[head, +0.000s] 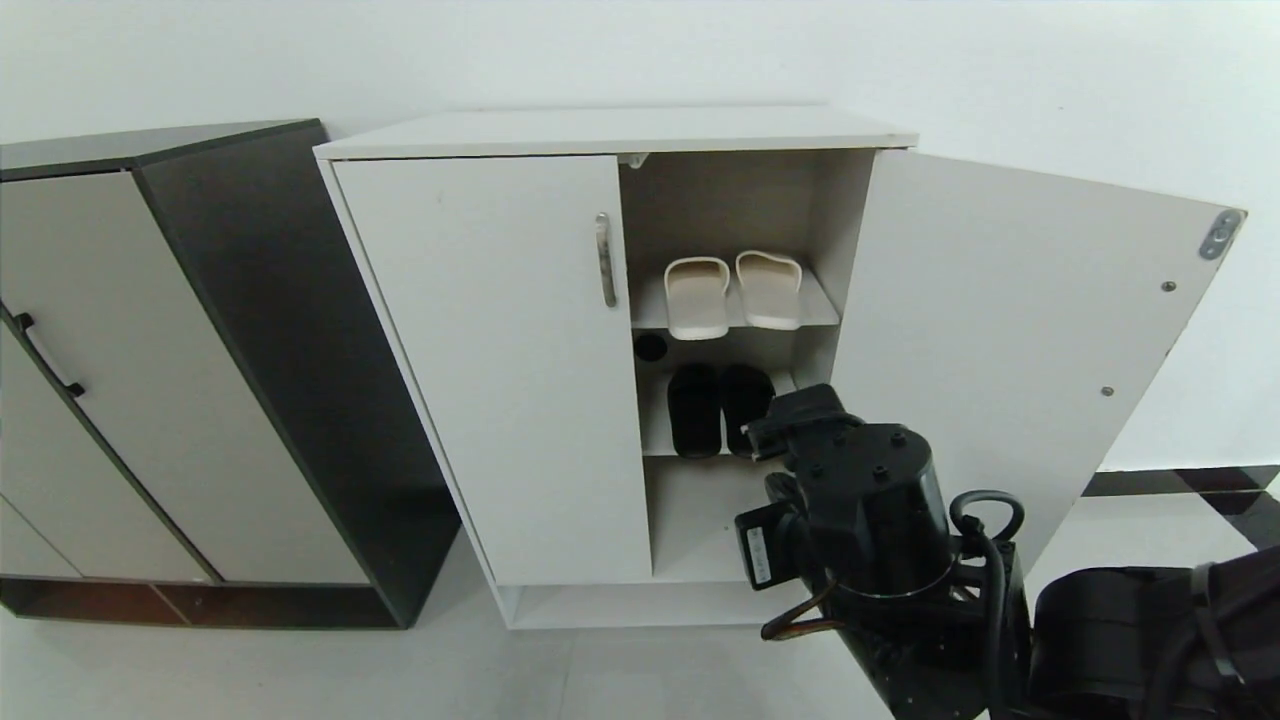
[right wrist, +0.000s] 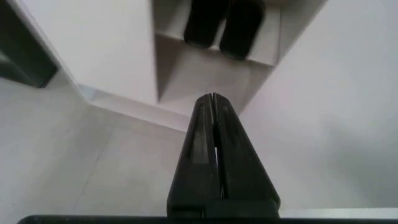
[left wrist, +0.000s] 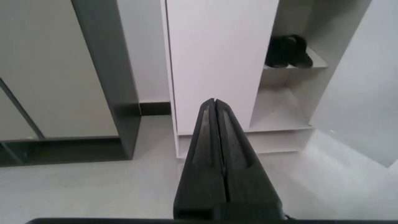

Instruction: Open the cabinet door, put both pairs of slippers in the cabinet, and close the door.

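At the mouth of the open compartment, we note the right gripper (right wrist: 213, 99) with jaws pressed together on nothing, low over the floor (right wrist: 74, 162). The left gripper (left wrist: 214, 106) is likewise clenched and empty, facing the closed left door (left wrist: 217, 56). The black slippers (head: 720, 405) sit side by side on the middle shelf and the white slippers (head: 735, 290) on the shelf above. The cabinet (head: 610, 130) has its right door (head: 1000, 330) swung wide. A dark cabinet (head: 250, 350) stands just beside it.
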You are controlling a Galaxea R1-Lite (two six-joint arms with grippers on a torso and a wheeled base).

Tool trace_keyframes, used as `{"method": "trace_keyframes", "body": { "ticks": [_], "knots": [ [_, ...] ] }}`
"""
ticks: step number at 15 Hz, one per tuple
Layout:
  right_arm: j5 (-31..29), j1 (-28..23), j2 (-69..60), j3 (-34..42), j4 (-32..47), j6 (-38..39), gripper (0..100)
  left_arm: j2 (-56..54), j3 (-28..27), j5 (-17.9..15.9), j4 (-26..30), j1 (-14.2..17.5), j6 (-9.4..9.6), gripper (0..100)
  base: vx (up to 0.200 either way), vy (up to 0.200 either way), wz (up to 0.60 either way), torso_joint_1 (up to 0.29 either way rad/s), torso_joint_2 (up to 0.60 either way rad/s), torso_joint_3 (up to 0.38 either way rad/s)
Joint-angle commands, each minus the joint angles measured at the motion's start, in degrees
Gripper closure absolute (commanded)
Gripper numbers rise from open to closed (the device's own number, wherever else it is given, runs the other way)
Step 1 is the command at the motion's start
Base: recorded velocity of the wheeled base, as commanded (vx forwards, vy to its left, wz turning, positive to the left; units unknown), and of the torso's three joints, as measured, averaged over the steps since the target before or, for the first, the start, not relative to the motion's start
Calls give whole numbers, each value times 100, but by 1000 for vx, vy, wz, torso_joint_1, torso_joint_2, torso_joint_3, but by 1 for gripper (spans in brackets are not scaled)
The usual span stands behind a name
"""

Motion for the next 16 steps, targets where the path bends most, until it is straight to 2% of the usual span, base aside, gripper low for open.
{"method": "trace_keyframes", "body": {
  "ticks": [1, 7, 16],
  "knots": [
    [2, 11, 13, -7, -18, 1, 100, -1, -2, -2, -11, 0, -2, 100, 0, 0, 0, 61, -554, -369],
    [11, 2, 13, 2, -18, 1, 100, -1, -2, -2, -11, 0, -2, 100, 0, 0, 0, 88, -494, -347],
    [81, -7, 57, -16, -18, -8, 100, -1, -2, -2, -11, 0, -2, 100, 0, 0, 0, 167, -480, -318]
  ]
}}
